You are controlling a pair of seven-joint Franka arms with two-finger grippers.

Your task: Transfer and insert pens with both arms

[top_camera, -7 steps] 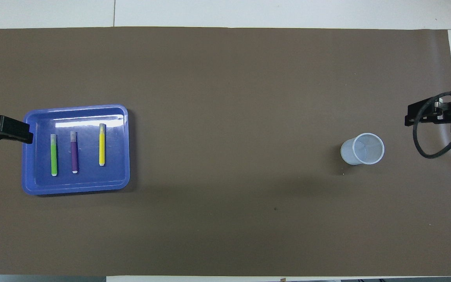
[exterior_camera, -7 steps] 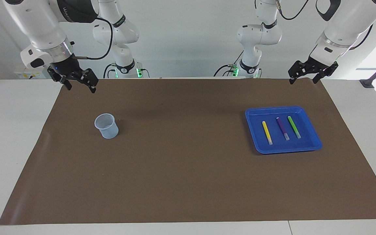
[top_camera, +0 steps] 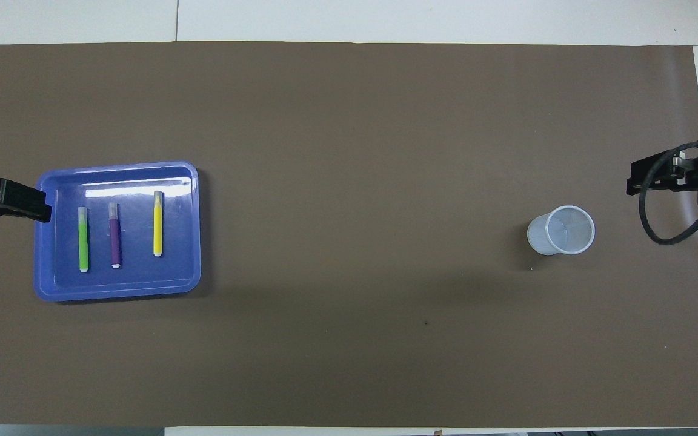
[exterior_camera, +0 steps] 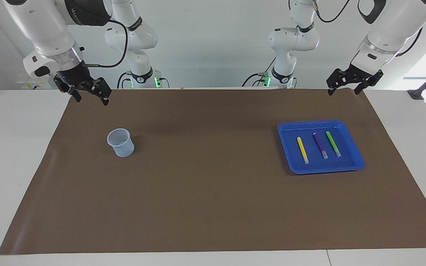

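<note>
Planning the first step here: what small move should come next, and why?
Probably lower the left gripper, open and empty, toward the green pen. All three pens lie untouched in the blue tray at its end; the cup near the waiting right gripper is empty.

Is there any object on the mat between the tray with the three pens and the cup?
No, nothing visible. The pens lie in the blue tray toward the left arm's end, the cup stands toward the right arm's end, and only bare brown mat lies between them. The left pincer and the right pincer both hang open and empty.
</note>
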